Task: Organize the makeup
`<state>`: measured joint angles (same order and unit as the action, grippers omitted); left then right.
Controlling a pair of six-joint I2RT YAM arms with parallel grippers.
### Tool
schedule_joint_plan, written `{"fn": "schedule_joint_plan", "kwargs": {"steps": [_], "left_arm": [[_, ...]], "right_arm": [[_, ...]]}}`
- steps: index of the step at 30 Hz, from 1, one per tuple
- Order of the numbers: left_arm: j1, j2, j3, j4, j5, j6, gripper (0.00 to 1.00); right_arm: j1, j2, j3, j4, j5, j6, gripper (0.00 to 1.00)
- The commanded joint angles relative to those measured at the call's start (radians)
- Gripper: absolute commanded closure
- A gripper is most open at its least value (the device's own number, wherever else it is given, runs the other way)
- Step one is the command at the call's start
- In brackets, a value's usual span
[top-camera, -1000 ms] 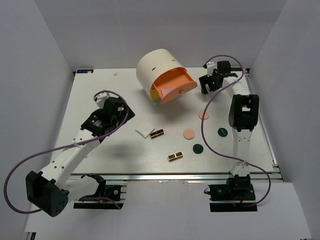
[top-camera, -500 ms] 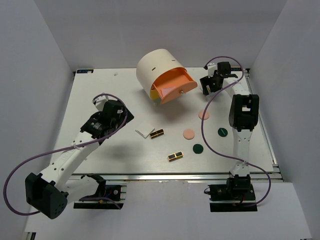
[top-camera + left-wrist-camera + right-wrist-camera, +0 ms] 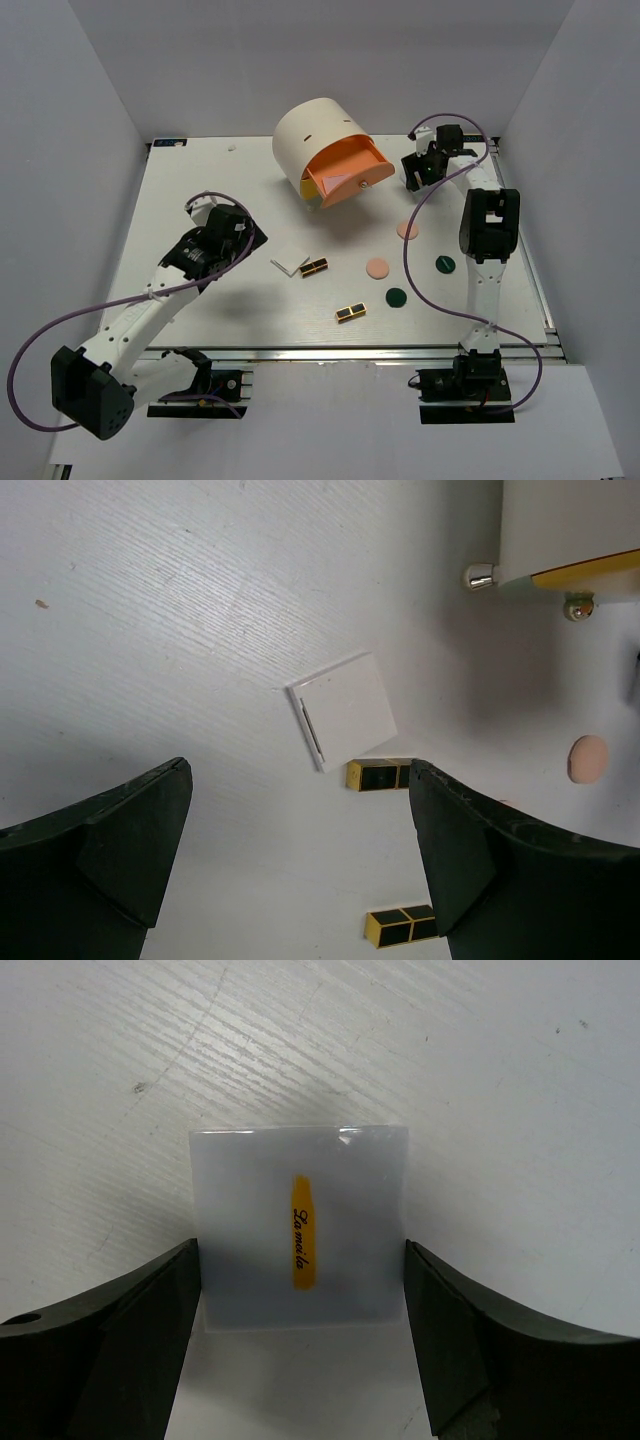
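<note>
the cream cylinder [image 3: 312, 135] blocks the table's [image 3: 190, 180] far middle, orange drawer [image 3: 348, 172] jutting forward. left of it the surface is open; in front lie flat makeup pieces [image 3: 377, 268].

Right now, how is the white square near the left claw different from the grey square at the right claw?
The white square has only a thin dark line near one edge; the grey square has an orange strip with writing. The white square lies slanted, ahead of the left gripper; the grey square lies straight, between the fingers of the right gripper. Both lie flat on the table.
</note>
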<state>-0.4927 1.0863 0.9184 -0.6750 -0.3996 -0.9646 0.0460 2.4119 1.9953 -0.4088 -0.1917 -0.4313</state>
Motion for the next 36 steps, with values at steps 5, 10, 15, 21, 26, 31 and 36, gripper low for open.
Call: {"fn": "schedule_joint_plan", "kwargs": {"steps": [5, 10, 15, 21, 26, 31, 36], "left_arm": [[0.008, -0.054, -0.047, 0.015, 0.001, -0.020, 0.02], [0.009, -0.074, -0.078, 0.037, 0.001, -0.028, 0.02], [0.016, -0.095, -0.090, 0.035, -0.008, -0.011, 0.02], [0.031, -0.120, -0.104, 0.028, -0.022, 0.012, 0.02], [0.042, -0.144, -0.133, 0.045, -0.015, 0.013, 0.02], [0.048, -0.151, -0.133, 0.045, -0.012, 0.021, 0.02], [0.051, -0.164, -0.135, 0.032, -0.021, 0.021, 0.02]], "right_arm": [[-0.028, -0.169, -0.090, -0.029, -0.110, 0.069, 0.95], [-0.029, -0.365, -0.272, 0.065, -0.185, 0.146, 1.00], [-0.029, -0.500, -0.317, 0.091, -0.232, 0.196, 1.00], [-0.017, -0.625, -0.282, 0.097, -0.311, 0.264, 1.00], [0.052, -0.637, -0.213, 0.073, -0.322, 0.316, 1.00], [0.138, -0.611, -0.161, 0.088, -0.305, 0.342, 1.00], [0.212, -0.571, -0.107, 0.068, -0.275, 0.335, 1.00]]}}
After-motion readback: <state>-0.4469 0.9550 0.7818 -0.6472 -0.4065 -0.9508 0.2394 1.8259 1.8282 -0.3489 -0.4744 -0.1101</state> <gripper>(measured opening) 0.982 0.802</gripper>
